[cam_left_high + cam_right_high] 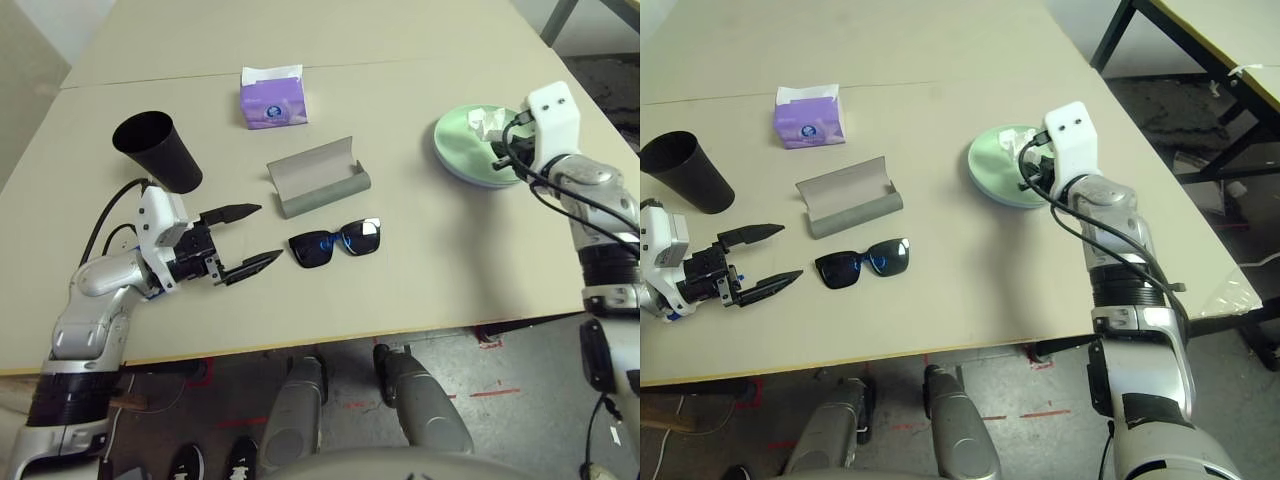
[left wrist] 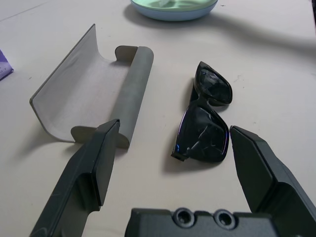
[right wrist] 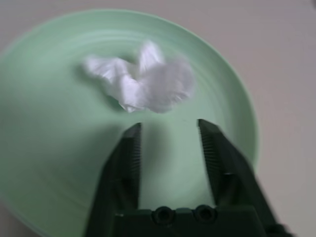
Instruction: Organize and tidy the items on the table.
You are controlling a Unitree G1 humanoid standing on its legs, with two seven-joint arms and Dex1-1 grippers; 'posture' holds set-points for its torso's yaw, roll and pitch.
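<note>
Over at the left side of the pale beige table (image 1: 420, 270), a black cup (image 1: 158, 150) stands upright, its open mouth facing up, and just in front of it the left gripper (image 1: 247, 238) hangs low over the tabletop, pointing toward the middle with its two black fingers spread wide and nothing between them. A little beyond those fingertips, the black sunglasses (image 1: 336, 241) lie flat on the table with their lenses catching a bluish reflection; from the left wrist view they sit just ahead of one finger, apart from it. Just behind the sunglasses is the grey glasses case (image 1: 318, 177), open, its flap standing up and its rounded trough resting on the table; it is near the sunglasses but not touching them. Further back, close to the seam line across the table, stands a small purple tissue pack (image 1: 272, 98) with white tissue poking out of its top. To the right, near the table's far right edge, a green plate (image 1: 992, 165) rests on top of a light blue plate (image 1: 1012, 200) whose rim peeks out beneath it. A crumpled white tissue (image 3: 140, 81) lies on the green plate. The right gripper (image 3: 169, 136) hovers over that plate, its fingers parted with an empty gap between them, the tissue lying just past their tips and free of them.
</note>
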